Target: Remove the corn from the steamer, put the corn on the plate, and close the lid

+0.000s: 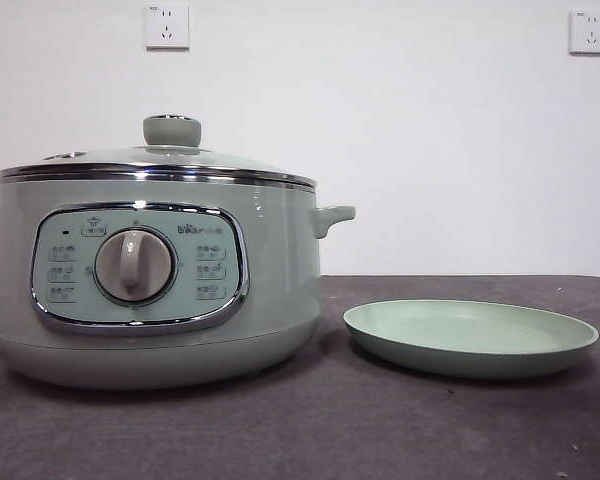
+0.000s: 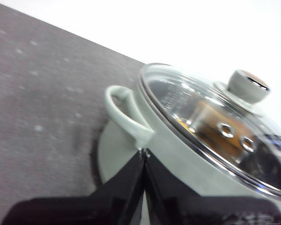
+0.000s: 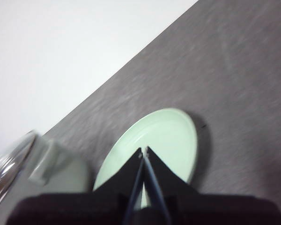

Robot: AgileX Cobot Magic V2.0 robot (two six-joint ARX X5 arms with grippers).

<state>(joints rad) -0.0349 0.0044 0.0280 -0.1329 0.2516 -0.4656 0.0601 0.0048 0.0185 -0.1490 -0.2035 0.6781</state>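
Sage-green enamel covers the steamer [image 1: 150,290], which is set on the left part of the dark grey bench [image 1: 310,430], its chrome-framed control panel and central dial turned toward the front camera. The lid [image 1: 155,158] is seated on the steamer's chrome rim, its pale green knob upright at the centre. Through the glass, in the left wrist view, a yellow-orange shape is made out inside the pot, most likely the corn [image 2: 201,124], though it is blurred by reflections. The plate [image 1: 470,338] is laid flat on the bench just beside the steamer, to its right in the front view, not touching it, and nothing is seen on it. Two white wall sockets [image 1: 167,26] are mounted on the pale wall behind.

The left hand [image 2: 144,152] is held above the bench by the steamer's side handle, its jaws pressed together with nothing between them. The right hand [image 3: 143,151] is held back from the plate, its jaws likewise pressed together and gripping nothing. Neither arm is seen in the front view.
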